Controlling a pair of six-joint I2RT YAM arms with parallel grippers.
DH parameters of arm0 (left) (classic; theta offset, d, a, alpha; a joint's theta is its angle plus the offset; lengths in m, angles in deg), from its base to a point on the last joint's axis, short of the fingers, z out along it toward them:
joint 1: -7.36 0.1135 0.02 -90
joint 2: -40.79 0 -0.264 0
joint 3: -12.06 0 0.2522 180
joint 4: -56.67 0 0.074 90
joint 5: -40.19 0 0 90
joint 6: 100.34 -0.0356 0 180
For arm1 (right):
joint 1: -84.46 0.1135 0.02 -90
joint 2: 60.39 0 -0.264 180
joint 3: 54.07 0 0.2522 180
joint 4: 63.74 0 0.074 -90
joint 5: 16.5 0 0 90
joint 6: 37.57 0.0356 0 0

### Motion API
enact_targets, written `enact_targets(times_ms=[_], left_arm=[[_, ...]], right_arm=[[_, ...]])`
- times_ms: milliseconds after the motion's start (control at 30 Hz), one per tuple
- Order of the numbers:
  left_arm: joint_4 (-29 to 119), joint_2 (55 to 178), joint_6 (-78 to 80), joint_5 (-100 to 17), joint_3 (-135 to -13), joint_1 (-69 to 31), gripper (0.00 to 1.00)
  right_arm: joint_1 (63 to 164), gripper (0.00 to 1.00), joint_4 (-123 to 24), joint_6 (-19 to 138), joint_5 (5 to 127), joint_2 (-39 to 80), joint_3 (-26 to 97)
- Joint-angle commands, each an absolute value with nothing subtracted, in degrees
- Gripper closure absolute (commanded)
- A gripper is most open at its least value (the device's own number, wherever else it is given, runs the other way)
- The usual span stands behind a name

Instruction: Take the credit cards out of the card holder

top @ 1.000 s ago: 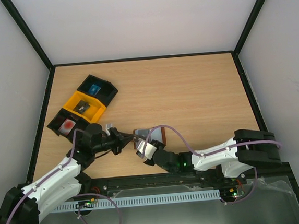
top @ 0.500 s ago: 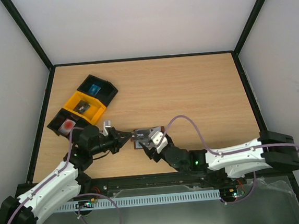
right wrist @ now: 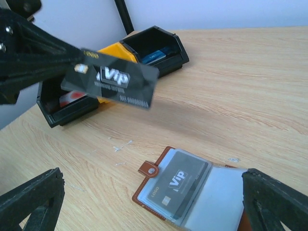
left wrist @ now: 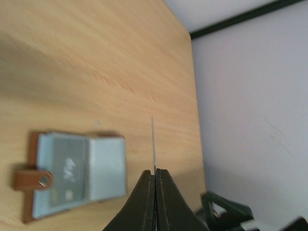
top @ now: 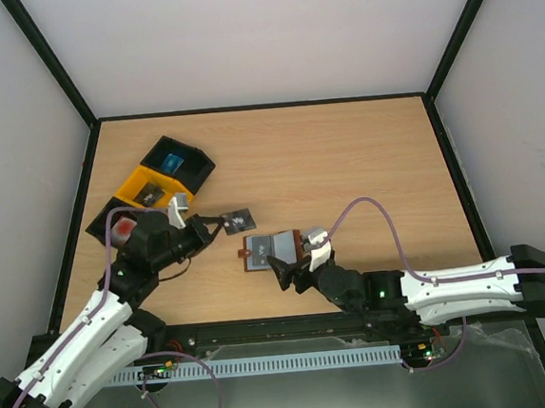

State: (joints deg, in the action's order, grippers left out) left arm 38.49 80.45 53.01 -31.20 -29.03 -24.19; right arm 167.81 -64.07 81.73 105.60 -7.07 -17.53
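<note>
Top external view showed the left gripper (top: pixel 219 224) pinched tight on a dark grey card (top: pixel 238 217), held up off to the left of the card holder (top: pixel 272 250). The holder lay open and flat, long side going left to right, just in front of the right gripper (top: pixel 297 262), whose jaws were wide apart. Another dark card (right wrist: pixel 179 183) sat inside its left half, and the right arm looked nearer to it.

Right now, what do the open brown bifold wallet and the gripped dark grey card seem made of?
Brown bifold wallet: probably leather, matte tan rim, snap tab; pockets look like translucent plastic. Dark grey card: likely rigid plastic, smooth, printed lettering, held unbent.
</note>
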Motion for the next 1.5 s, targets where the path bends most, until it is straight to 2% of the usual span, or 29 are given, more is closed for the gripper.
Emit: enact_targets(times_ms=[0, 467, 700, 900, 1467], left_arm=[[27.7, 81.1, 41.2, -39.1, -35.2, -19.5, 0.97], [20.8, 92.2, 32.2, -36.7, -44.1, 7.1, 0.97], [21.3, 99.8, 30.1, -31.2, -47.4, 20.9, 0.97], [26.1, 107.1, 27.9, -31.7, -48.6, 24.8, 0.97], [28.8, 123.4, 26.8, -35.5, -57.5, 25.9, 0.97]], right_arm=[[167.8, 0.02, -60.6, 85.7, 108.4, -10.7, -19.2], [161.9, 0.03, -58.1, 87.4, 104.3, -12.6, -21.6], [159.0, 0.02, -56.3, 85.0, 103.6, -13.8, -19.6], [158.8, 0.03, -55.8, 85.7, 102.7, -14.1, -18.5], [158.6, 0.02, -53.0, 81.3, 105.8, -16.6, -16.7]])
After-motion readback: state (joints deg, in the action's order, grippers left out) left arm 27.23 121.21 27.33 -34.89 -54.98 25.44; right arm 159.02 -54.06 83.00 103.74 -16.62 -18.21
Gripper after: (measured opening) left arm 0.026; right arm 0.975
